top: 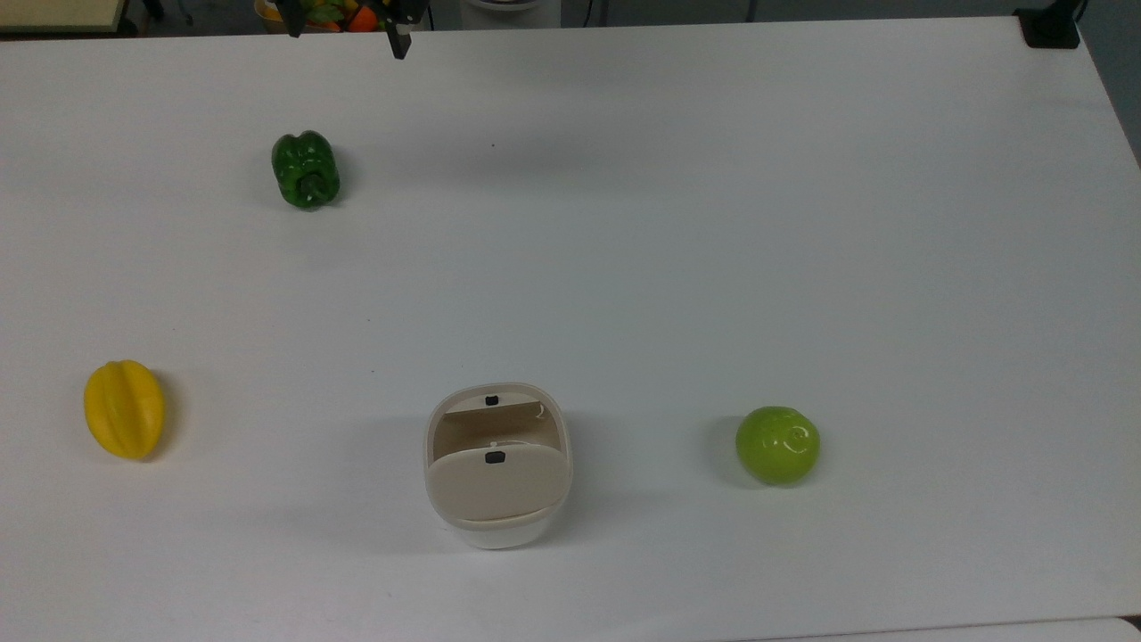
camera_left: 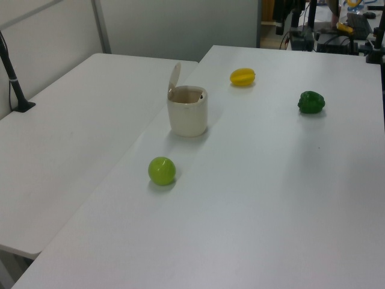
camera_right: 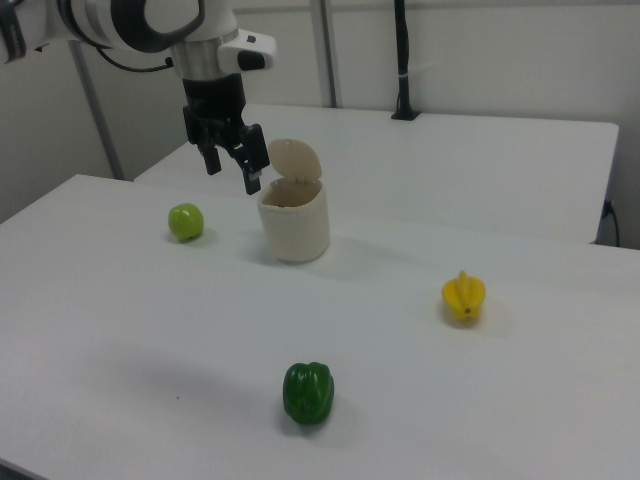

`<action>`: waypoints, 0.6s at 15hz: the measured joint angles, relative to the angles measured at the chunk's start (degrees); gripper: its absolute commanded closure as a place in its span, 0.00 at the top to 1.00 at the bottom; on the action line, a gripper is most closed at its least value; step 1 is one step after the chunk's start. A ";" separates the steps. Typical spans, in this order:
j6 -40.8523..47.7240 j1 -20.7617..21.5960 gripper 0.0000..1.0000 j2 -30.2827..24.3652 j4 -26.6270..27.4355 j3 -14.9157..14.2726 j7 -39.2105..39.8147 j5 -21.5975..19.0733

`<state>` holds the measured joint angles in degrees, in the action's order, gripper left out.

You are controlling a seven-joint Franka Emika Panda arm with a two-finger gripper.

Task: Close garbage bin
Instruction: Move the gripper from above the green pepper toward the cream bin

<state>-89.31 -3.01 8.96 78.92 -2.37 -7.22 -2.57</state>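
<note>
while its lid (camera_right: pixel 293 158) stands raised, we see the garbage bin (camera_right: pixel 294 222) open on the white bench (top: pixel 713 223).

we find it between the yellow starfruit (top: pixel 124 408) and the green apple (top: pixel 777 444) in the top view, well apart from the green pepper (top: pixel 306 169). our pincer (camera_right: pixel 228 158) hangs released above the bench, fingers spread and empty, clear of the bin.

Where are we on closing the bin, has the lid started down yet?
Nothing is done yet: the garbage bin has its lid standing upright and its inside exposed. In hand: the gripper hangs open and empty in the air above the table, holding nothing. Left: reach the raised lid and push it down flat onto the rim.
</note>
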 measured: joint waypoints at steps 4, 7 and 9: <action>0.00 -0.38 1.00 0.12 0.10 0.00 0.01 -0.03; -2.62 -0.39 1.00 1.32 0.38 0.09 0.01 -2.31; -7.67 -0.38 1.00 2.47 0.56 0.40 0.01 -4.22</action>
<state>-96.98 -3.40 11.44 79.48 -1.97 -7.20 -6.79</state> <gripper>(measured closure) 0.000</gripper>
